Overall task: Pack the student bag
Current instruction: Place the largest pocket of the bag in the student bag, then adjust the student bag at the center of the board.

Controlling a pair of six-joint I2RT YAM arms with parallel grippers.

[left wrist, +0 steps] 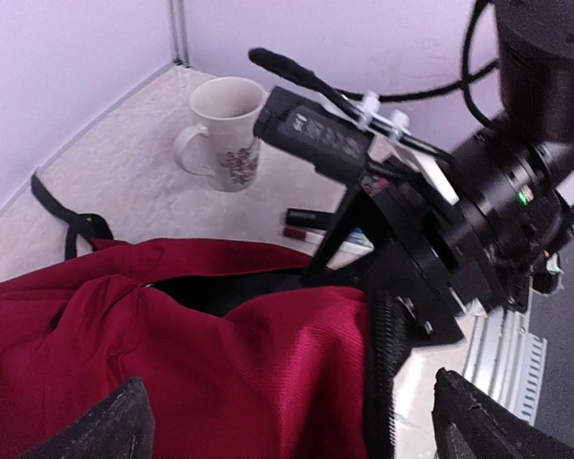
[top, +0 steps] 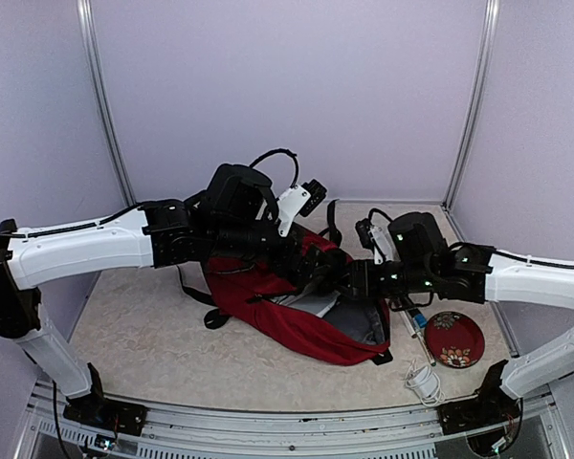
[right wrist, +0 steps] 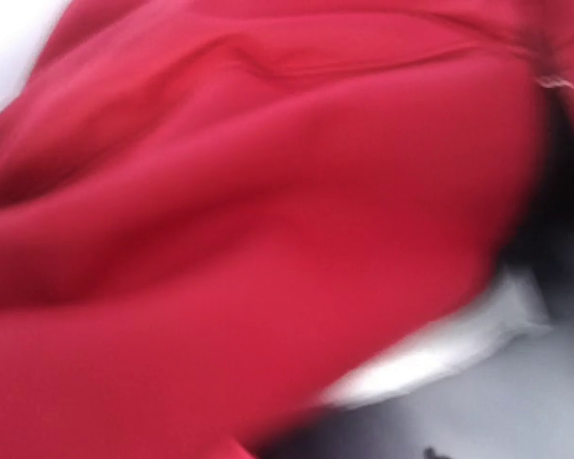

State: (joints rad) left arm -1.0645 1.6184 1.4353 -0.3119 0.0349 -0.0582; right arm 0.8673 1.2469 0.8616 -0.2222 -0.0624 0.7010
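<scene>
The student bag is a dark-red backpack lying in the middle of the table, its mouth open toward the right and showing grey lining. My left gripper hovers over its top; in the left wrist view its fingertips stand wide apart over the red fabric, gripping nothing. My right gripper is at the bag's mouth. It shows in the left wrist view, reaching into the dark opening. The right wrist view is blurred, filled with red fabric and grey lining; its fingers do not show.
A red patterned plate, a coiled white cable and pens lie right of the bag. A white mug stands by the far wall, with markers beyond the bag. A black strap trails left.
</scene>
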